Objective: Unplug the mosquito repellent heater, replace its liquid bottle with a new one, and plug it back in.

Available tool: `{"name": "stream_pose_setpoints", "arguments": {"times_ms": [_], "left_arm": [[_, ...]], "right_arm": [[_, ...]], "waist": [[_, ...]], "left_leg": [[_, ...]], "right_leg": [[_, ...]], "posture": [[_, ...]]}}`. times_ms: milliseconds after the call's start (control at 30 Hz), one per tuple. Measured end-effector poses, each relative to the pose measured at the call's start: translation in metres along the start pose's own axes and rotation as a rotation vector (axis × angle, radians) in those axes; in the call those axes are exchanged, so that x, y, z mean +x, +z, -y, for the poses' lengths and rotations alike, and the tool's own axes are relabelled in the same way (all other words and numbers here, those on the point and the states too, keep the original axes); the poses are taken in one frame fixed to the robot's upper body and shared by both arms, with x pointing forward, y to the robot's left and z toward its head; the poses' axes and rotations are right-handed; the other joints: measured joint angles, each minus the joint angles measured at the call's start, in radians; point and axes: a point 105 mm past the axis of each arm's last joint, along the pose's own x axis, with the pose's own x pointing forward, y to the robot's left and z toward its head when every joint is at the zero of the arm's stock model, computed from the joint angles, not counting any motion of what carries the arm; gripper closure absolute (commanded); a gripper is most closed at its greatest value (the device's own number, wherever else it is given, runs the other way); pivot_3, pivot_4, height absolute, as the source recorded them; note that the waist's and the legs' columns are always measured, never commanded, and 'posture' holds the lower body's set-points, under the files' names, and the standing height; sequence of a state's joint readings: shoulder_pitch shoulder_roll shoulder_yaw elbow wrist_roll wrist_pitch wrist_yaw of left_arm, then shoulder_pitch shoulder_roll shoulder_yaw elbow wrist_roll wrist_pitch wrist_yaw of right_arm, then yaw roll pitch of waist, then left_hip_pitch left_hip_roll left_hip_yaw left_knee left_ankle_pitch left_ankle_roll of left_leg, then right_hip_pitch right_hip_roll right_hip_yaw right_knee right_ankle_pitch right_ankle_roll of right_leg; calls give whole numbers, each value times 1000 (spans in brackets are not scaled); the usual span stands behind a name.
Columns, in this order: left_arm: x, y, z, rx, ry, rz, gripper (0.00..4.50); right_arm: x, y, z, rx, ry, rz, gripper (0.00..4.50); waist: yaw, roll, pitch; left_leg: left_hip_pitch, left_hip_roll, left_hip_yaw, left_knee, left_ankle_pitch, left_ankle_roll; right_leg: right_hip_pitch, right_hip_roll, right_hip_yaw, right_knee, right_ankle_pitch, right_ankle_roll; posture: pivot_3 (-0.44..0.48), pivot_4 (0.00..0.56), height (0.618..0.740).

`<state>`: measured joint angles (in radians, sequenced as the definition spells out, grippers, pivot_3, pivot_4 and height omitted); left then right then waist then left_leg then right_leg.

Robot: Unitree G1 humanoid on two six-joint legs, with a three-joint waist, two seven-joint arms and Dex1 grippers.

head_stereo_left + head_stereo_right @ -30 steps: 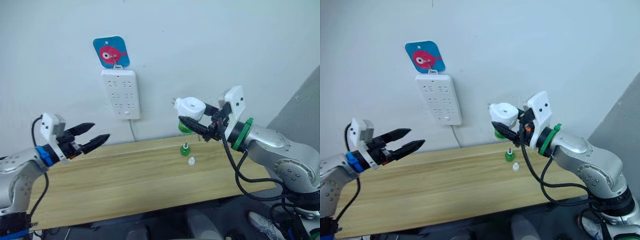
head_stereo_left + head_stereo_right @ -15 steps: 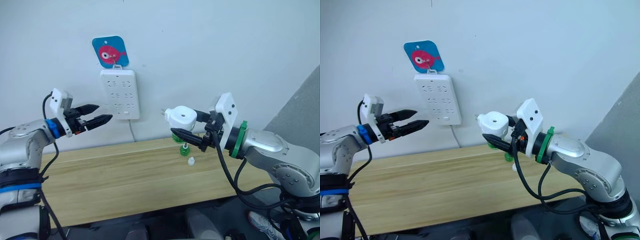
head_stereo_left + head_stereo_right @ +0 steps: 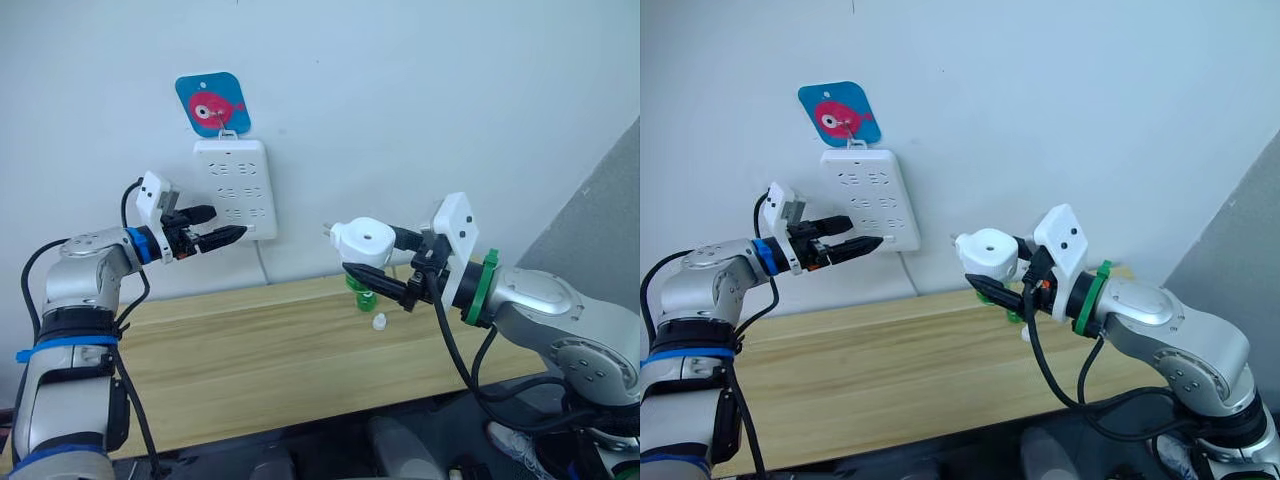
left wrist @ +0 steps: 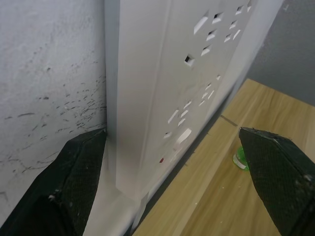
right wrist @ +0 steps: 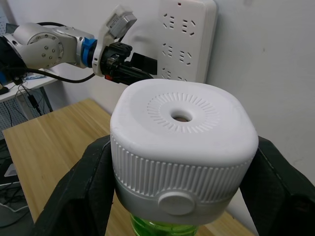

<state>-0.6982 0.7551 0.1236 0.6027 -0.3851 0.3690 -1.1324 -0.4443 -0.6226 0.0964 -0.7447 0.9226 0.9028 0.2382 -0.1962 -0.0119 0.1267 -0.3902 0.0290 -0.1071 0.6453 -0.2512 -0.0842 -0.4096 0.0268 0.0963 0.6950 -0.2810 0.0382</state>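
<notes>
Carrying the mosquito repellent heater (image 3: 365, 242), green bottle fitted, pinched in our right tool (image 3: 385, 262) above the worktop (image 3: 250, 350), we next must align its prongs with the power strip (image 3: 235, 188), which our spread left tool (image 3: 222, 235) flanks.

You have a pale, scuffed wall (image 3: 420, 110); a teal fish hook plaque (image 3: 210, 102); a light wooden table (image 3: 260, 370) set against the wall; a grey panel (image 3: 600, 230) on the right.
</notes>
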Motion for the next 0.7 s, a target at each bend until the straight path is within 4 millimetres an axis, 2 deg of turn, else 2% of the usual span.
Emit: {"name": "stream_pose_setpoints", "arguments": {"times_ms": [200,300,567,600,700], "left_arm": [[3,-4,12,-29,-99,-39,0],[3,-2,17,-31,-137,-50,567],[7,4,18,-16,-138,-33,3013],[8,5,19,-12,-143,-29,3215],[11,5,21,-11,-149,-21,3222]], "right_arm": [[0,-2,-1,7,2,-5,1395],[-1,-4,-2,16,3,-10,1395],[2,-5,-6,26,25,4,1395],[3,-5,-6,26,24,5,1395],[10,-6,-11,28,45,1,1395]], "waist": [[-3,0,0],[-4,0,1],[-2,-1,1],[-1,-1,1],[-1,-1,1]], "left_leg": [[0,0,0,0,0,0],[0,0,0,-1,0,0],[0,0,0,0,0,0],[0,0,0,0,0,0],[0,0,0,0,0,0]], "right_leg": [[0,0,0,0,0,0],[0,0,0,0,0,0],[0,0,0,-1,0,0],[0,0,0,-1,0,0],[0,0,0,0,0,0]], "posture": [[-239,107,728],[-236,107,728],[-230,107,728],[-230,107,728],[-236,109,728]]}}
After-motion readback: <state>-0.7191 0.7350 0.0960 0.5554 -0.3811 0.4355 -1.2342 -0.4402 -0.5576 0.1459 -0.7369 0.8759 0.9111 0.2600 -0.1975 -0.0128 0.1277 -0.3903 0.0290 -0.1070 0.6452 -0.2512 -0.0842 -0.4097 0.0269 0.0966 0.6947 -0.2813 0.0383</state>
